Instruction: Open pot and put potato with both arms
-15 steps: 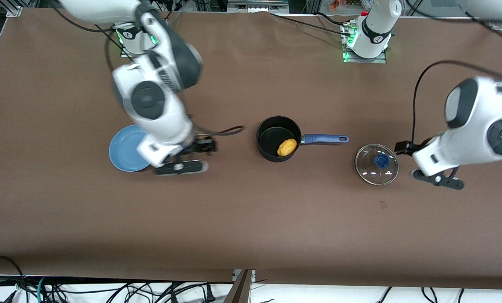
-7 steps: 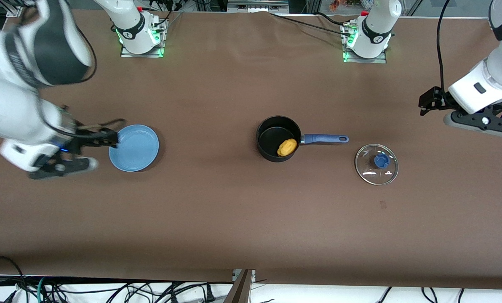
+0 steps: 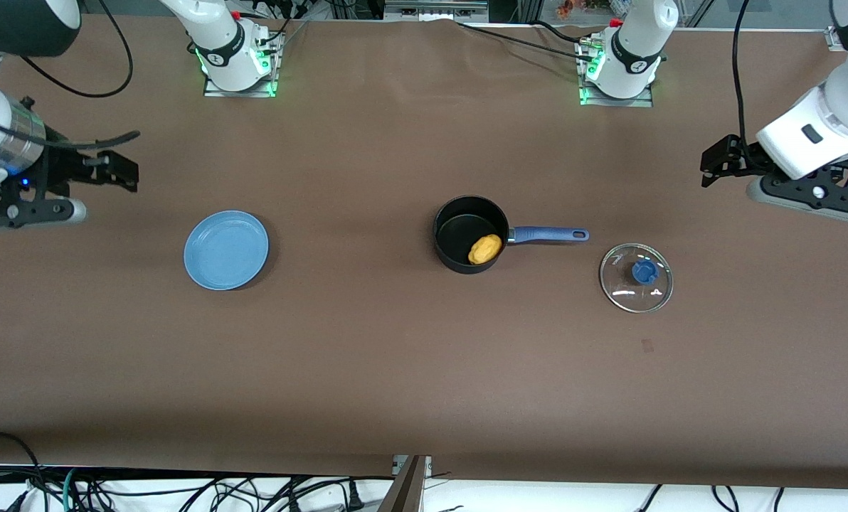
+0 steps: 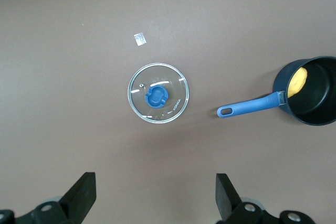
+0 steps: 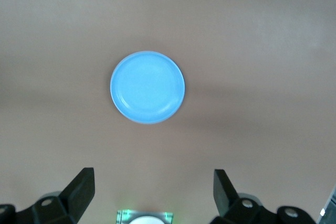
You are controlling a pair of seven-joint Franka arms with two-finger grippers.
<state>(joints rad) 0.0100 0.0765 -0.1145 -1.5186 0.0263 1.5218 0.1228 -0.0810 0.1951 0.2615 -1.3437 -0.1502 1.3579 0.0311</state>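
The black pot (image 3: 459, 231) with its blue handle (image 3: 548, 234) stands open mid-table, and the yellow potato (image 3: 485, 249) lies inside it. The glass lid (image 3: 636, 277) with a blue knob lies flat on the table beside the handle's end, toward the left arm's end. My left gripper (image 3: 812, 195) is open and empty, high over the table at that end. The left wrist view shows the lid (image 4: 158, 100), the pot (image 4: 315, 103) and the potato (image 4: 297, 81) far below the left gripper (image 4: 155, 195). My right gripper (image 3: 29, 211) is open and empty, high over the right arm's end of the table.
A light-blue plate (image 3: 226, 249) lies empty toward the right arm's end; it also shows in the right wrist view (image 5: 147, 87). A small pale scrap (image 4: 139, 39) lies near the lid. The arm bases (image 3: 233, 60) (image 3: 619, 67) stand along the table's back edge.
Both arms have pulled away and up. The right gripper went from beside the plate out to its end of the table. The left gripper rose from beside the lid. Pot, potato and lid stayed put.
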